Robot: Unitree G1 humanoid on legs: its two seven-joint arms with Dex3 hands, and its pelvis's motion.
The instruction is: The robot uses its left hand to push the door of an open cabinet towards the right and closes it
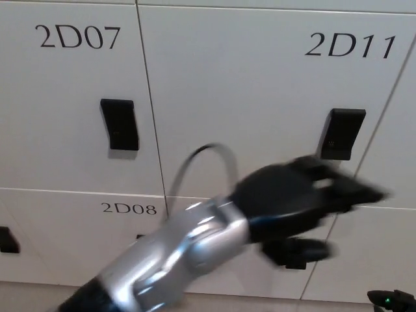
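Observation:
The white cabinet door marked 2D11 stands flush with the doors around it, its black latch handle at its right side. My left hand hangs in front of the door's lower right part, just below the handle, blurred by motion. Its fingers point to the right and spread apart, holding nothing. The silver forearm rises from the bottom left across the lower lockers. I cannot tell whether the hand touches the door. My right hand just shows at the bottom right edge.
Door 2D07 with a black handle is at the left, door 2D08 below it. A grey cable loops above my wrist. My right hand, with a green light, sits at the bottom right.

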